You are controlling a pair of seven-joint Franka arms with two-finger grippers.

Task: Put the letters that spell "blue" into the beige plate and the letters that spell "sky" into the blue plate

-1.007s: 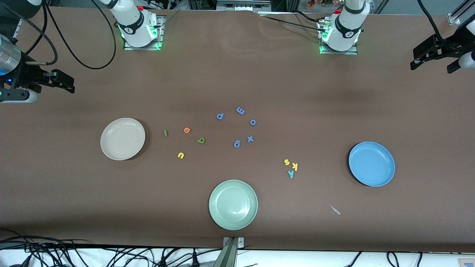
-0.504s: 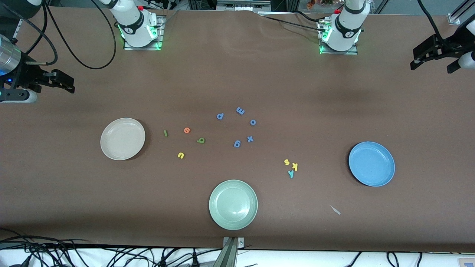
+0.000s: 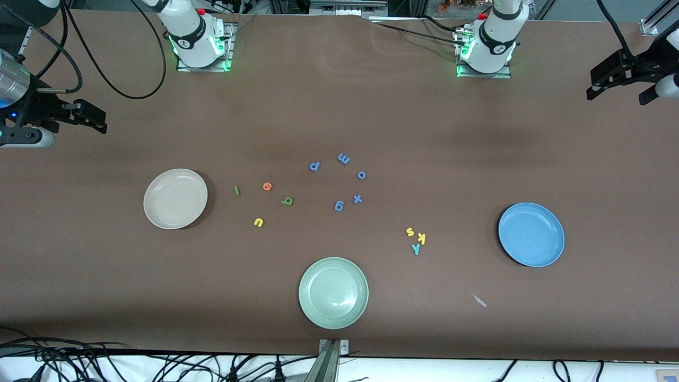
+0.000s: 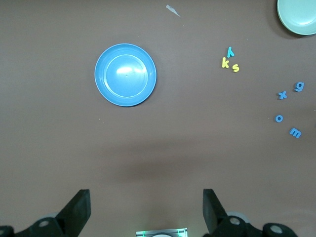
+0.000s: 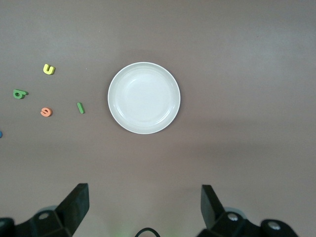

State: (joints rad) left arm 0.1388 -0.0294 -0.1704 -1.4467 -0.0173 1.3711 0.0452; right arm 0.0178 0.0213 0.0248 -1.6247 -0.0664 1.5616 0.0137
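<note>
— Front view, what lies where? The beige plate point(image 3: 175, 198) sits toward the right arm's end, with the green "l" point(image 3: 236, 190), orange "e" point(image 3: 267, 186), olive "b" point(image 3: 287, 201) and yellow "u" point(image 3: 258, 222) loose on the table point(image 3: 424, 122) beside it.

— And "sky"? The "s" point(image 3: 409, 232), "k" point(image 3: 421, 237) and "y" point(image 3: 416, 248) cluster near the blue plate point(image 3: 531, 234), outside it.

— The grippers? The left gripper point(image 4: 147, 210) hangs high over the table beside the blue plate, and the right gripper point(image 5: 144, 207) beside the beige plate; both spread wide, holding nothing.
</note>
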